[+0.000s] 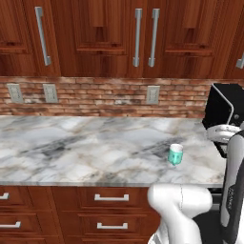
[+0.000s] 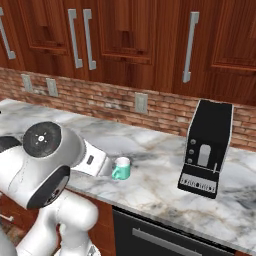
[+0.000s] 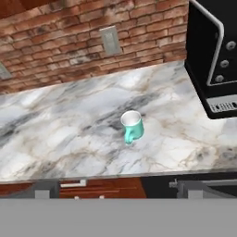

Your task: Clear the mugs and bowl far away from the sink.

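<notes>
1 teal mug (image 3: 132, 126) stands upright on the marble counter (image 3: 69, 134), ahead of the pincer (image 3: 115, 190) and well apart from it — handle turned toward the counter's front edge. The pincer's jaws stand wide with nothing between them, hovering off the counter's front edge. The black coffee machine (image 3: 214, 60) sits beyond the mug, against the brick wall (image 3: 60, 41).

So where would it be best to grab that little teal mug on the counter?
Probably across the round body of the mug, coming down from above onto its open rim. It stands upright and alone on the marble counter, so nothing crowds it. Its handle sticks out toward the counter's front edge, so the open hand should close on the two sides clear of the handle.
</notes>
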